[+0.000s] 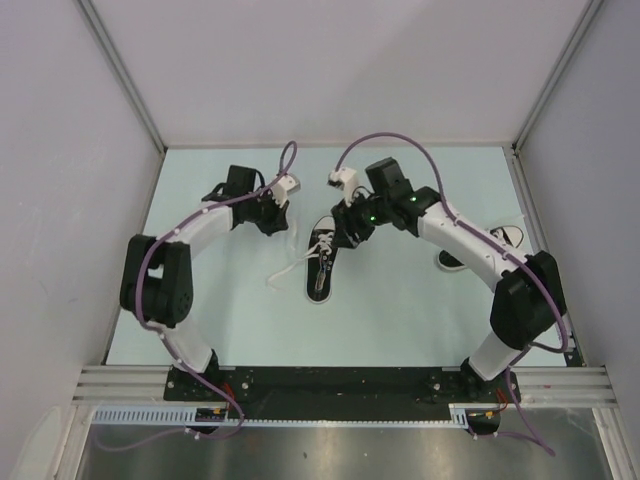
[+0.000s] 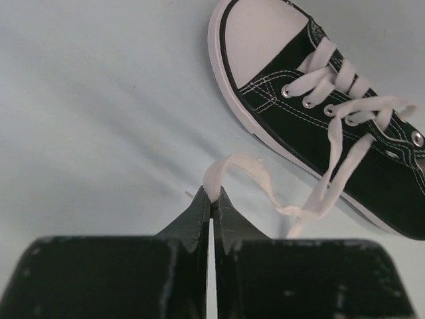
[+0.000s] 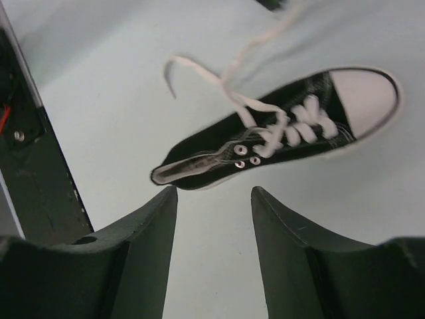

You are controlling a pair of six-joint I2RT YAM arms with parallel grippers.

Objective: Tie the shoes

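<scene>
On your left, the left gripper (image 2: 211,197) is pinched tight on a loop of white lace (image 2: 240,167), low over the table beside the toe of the shoe (image 1: 321,258). That shoe lies mid-table, toe away from the bases. Close by its far end hangs the right gripper (image 3: 214,199), its jaws about half apart and holding nothing. A second shoe (image 1: 508,238) sits far right, half hidden by the right arm (image 1: 480,255); only the top view shows it. The table (image 1: 400,320) is pale blue, boxed in by plain white walls (image 1: 330,70).
</scene>
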